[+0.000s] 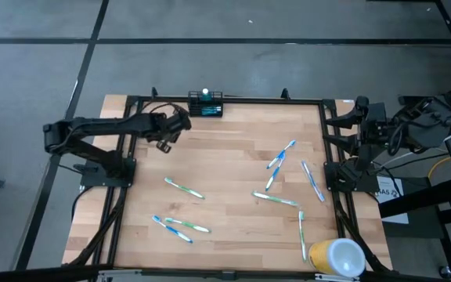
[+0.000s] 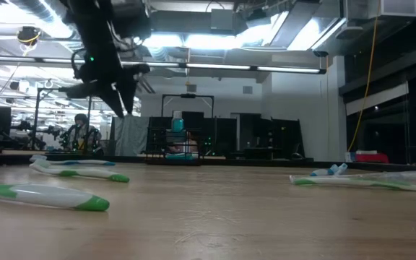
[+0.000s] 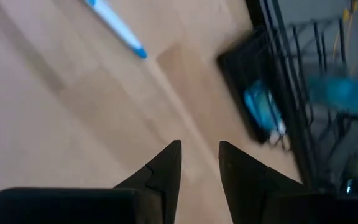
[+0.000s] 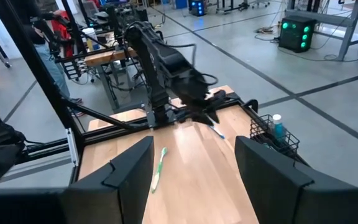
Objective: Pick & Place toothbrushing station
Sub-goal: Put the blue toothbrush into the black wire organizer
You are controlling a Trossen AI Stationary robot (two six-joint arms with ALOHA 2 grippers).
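Left gripper (image 3: 199, 163) seen from behind its own two dark fingers (image 3: 166, 168), parted by a narrow gap with nothing between them, above bare wooden table (image 3: 61, 106). Just beyond the fingertips, black wire-mesh caddy (image 3: 291, 106) at the table's edge, blurred, with a blue object (image 3: 263, 109) inside. Farther across the boards, well apart from the caddy, blue end of a toothbrush (image 3: 118, 28).

Grey floor (image 1: 249, 22), ceiling strip lights (image 2: 215, 67)
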